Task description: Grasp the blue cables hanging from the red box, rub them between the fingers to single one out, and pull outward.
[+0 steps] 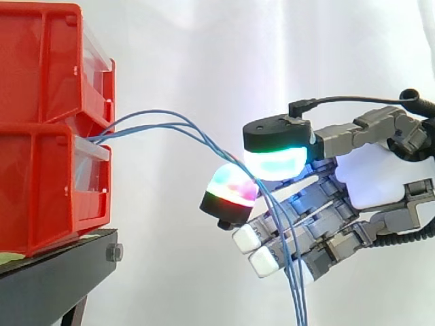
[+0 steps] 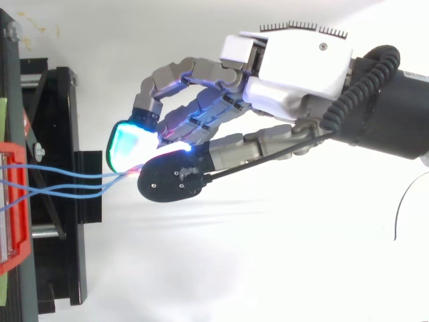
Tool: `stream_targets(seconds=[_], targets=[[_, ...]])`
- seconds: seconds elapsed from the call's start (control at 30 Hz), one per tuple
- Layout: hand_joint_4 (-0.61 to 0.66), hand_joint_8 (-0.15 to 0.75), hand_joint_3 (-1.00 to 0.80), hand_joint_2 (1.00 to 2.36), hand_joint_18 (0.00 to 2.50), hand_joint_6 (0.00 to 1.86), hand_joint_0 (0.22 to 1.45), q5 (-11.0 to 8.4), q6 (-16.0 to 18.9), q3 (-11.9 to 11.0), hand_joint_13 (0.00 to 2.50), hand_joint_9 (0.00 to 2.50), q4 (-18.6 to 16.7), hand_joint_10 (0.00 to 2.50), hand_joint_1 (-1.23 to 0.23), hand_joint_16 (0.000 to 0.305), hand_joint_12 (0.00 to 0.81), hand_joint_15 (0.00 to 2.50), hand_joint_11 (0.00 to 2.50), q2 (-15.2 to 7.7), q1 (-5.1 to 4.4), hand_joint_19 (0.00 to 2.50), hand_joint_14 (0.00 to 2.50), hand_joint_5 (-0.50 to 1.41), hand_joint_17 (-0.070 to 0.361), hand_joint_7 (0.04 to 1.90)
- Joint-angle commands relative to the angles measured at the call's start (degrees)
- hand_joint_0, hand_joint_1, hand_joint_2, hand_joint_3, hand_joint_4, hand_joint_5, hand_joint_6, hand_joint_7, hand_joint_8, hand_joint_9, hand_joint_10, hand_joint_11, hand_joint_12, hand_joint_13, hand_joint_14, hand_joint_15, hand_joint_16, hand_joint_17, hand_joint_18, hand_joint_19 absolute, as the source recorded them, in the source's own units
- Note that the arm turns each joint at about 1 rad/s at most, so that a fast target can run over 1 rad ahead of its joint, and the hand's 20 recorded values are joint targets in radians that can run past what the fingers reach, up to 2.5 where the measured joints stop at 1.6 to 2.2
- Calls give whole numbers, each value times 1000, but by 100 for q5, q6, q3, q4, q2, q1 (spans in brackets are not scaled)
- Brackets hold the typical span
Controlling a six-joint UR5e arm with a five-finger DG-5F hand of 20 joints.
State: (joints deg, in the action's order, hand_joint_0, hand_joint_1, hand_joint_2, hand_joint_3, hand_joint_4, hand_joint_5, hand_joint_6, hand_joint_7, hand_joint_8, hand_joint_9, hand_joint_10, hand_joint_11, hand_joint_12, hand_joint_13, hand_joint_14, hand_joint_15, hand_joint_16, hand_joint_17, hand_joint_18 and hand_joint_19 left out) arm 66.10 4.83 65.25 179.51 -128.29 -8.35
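Observation:
Thin blue cables (image 1: 178, 127) leave the lower of two stacked red bins (image 1: 51, 187) at the left and arc rightward to my hand (image 1: 367, 176). The strands run between a glowing thumb pad (image 1: 275, 161) and a red-green glowing fingertip (image 1: 231, 188), then hang down past the other fingers to the bottom edge. From above, the cables (image 2: 67, 184) stretch from the bin (image 2: 13, 201) to the pinch between a cyan pad (image 2: 129, 149) and the thumb. My hand is shut on the cables, well right of the bins.
The bins rest on a black stand (image 1: 61, 275) with a bolt at its front edge. A white curtain backs the scene. From above, the stand's black frame (image 2: 60, 168) lies just left of the hand.

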Motion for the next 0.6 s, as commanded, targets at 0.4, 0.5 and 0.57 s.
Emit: stream_targets(seconds=[0.4, 0.5, 0.57], targets=[[264, 270, -160, 1008, 656, 658, 626, -18, 0, -3, 790, 824, 5, 8, -469, 53, 363, 375, 405, 5, -18, 540, 12, -109, 118, 1135], [263, 273, -182, 1008, 654, 664, 620, -18, 0, -3, 791, 829, 5, 8, -449, 53, 365, 374, 409, 5, -18, 541, 12, -109, 119, 1133], [259, 274, -203, 1008, 650, 666, 615, -18, 0, 6, 790, 832, 5, 8, -444, 53, 364, 379, 408, 5, -18, 543, 12, -108, 118, 1137]])
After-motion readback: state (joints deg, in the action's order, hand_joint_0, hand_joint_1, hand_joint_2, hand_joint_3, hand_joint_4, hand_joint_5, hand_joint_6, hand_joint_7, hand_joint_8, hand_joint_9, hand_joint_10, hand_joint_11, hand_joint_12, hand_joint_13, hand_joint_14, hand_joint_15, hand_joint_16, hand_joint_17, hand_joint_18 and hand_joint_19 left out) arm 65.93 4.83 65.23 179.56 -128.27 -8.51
